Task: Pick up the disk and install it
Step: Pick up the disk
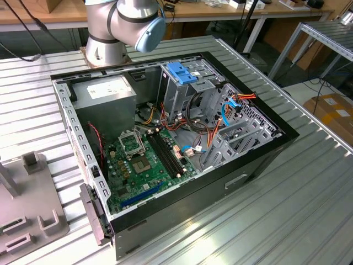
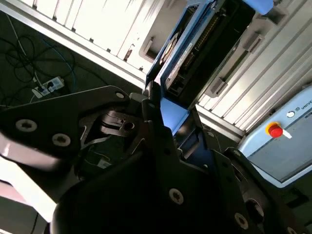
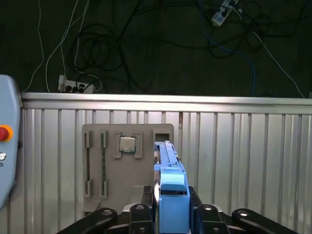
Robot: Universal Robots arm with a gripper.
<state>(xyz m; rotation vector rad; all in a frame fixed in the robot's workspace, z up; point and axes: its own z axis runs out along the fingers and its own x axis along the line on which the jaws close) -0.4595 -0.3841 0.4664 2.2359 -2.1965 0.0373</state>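
Observation:
In both wrist views my gripper [image 3: 170,214] [image 2: 171,119] is shut on the disk [image 3: 169,181], which is held edge-on between the black fingers. The first wrist view shows its blue plastic bracket. The second wrist view shows the disk [image 2: 195,53] running out from the fingers, a black body edged in blue. The disk hangs above the grey fixture plate [image 3: 127,168], apart from it. In the exterior view the open computer case [image 1: 263,160] lies on the ribbed table, with a metal drive cage topped by a blue handle [image 1: 181,72].
The fixture plate holds a processor chip [image 3: 127,144] and memory sticks [image 3: 103,163]. A grey power-supply box [image 1: 105,93] and the motherboard [image 1: 144,163] sit inside the case. A pendant with a red button [image 3: 4,133] lies on the table. Cables [image 3: 97,53] lie on the floor past the table's edge.

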